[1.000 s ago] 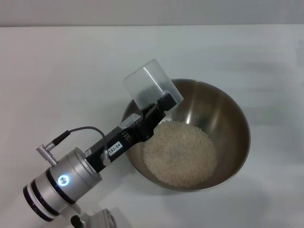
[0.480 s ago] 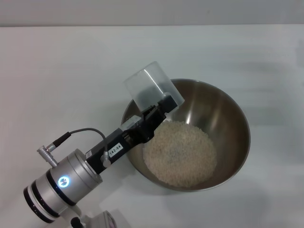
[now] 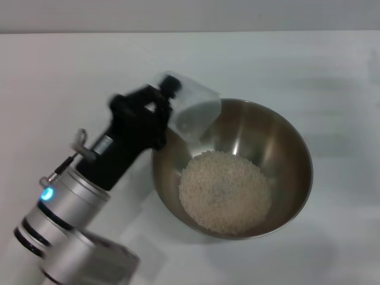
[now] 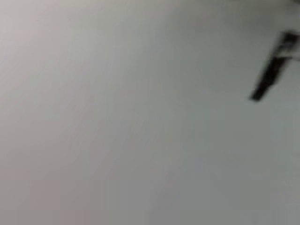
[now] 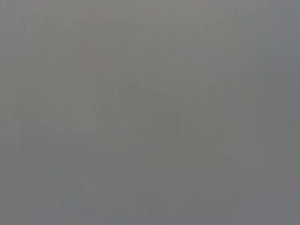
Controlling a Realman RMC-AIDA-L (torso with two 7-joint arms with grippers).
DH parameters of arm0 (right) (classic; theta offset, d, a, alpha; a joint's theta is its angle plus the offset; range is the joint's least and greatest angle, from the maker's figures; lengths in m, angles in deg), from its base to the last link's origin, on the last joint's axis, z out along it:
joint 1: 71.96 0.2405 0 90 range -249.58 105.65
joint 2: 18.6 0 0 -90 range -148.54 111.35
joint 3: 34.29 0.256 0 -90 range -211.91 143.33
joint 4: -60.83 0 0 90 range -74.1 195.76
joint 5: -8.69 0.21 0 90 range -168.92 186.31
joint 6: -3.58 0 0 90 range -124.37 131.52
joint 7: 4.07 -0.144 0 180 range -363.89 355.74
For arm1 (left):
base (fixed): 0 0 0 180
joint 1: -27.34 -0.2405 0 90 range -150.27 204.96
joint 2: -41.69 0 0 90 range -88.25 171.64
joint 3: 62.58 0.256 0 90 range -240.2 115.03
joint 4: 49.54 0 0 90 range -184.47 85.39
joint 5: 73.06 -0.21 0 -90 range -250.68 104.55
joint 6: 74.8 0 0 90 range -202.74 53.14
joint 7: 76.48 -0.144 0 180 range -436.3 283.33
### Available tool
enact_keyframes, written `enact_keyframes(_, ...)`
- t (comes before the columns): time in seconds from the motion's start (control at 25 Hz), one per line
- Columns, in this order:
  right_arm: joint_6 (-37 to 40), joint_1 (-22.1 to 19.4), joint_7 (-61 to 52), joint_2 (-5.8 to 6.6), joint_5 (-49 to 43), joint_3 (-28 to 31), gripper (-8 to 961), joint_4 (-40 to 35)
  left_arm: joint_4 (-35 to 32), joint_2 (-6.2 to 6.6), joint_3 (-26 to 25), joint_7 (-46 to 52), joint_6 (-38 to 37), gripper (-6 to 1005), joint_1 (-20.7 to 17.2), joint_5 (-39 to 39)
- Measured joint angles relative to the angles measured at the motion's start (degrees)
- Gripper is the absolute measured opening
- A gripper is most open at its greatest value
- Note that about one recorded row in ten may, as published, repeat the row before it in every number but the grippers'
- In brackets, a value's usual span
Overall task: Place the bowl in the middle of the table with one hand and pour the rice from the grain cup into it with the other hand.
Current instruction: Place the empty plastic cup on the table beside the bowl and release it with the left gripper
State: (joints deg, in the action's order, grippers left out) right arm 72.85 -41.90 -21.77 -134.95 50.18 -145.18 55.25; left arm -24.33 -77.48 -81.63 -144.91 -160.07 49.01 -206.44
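The steel bowl (image 3: pixel 279 148) sits on the white table (image 3: pixel 71 65), right of centre. A heap of rice (image 3: pixel 225 191) fills its bottom. My left gripper (image 3: pixel 169 101) is shut on the translucent grain cup (image 3: pixel 193 113) and holds it over the bowl's far-left rim. The cup looks empty and lies partly over the bowl's inside. The left arm reaches in from the lower left. The left wrist view shows only blurred white surface and a dark streak. My right gripper is out of view; its wrist view is plain grey.
The table stretches bare and white around the bowl on all sides. A grey wall edge runs along the far side of the table (image 3: pixel 190 31).
My left wrist has rotated back and shifted left, turning the grain cup from tipped mouth-down toward level. The rice heap and the bowl have not moved.
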Motion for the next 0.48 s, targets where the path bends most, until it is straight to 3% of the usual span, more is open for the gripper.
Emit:
enact_keyframes(0.16,0.43,-0.26,-0.31,-0.34,0.0,0.0,467,-0.86,2.22,-0.01,-8.1,21.47,5.85,22,-2.74,1.77)
enact_keyframes(0.48,0.75,-0.47,-0.35,-0.49,0.0,0.0,467,-2.19,2.37,0.08,-9.49,43.27,16.52,23,-2.88,12.6)
